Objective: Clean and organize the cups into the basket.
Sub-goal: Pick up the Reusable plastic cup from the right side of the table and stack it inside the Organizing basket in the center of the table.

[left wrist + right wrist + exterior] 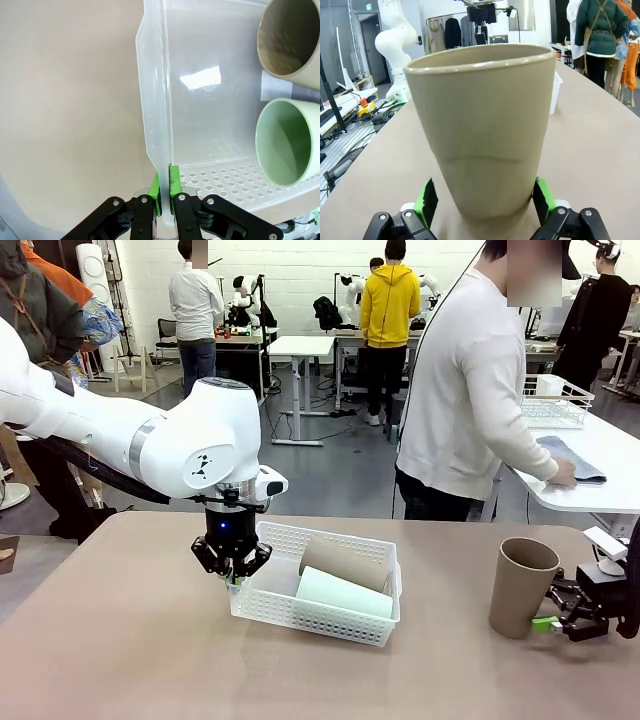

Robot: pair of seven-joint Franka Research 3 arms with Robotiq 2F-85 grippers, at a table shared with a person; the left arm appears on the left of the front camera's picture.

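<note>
Cups first: one tan cup (523, 585) stands upright near the surface's (120, 640) right edge, long axis vertical, its base between the spread fingers of the right end effector (545, 619), so that arm is nearer. Leftward, mid-surface, the left end effector (232, 580) pinches the left end wall of the basket (320, 618); a mint cup (340, 592) and a second tan cup (340, 562) lie sideways inside. Beyond the far edge, a person (470, 390) presses a cloth (570, 458) on another white surface.
</note>
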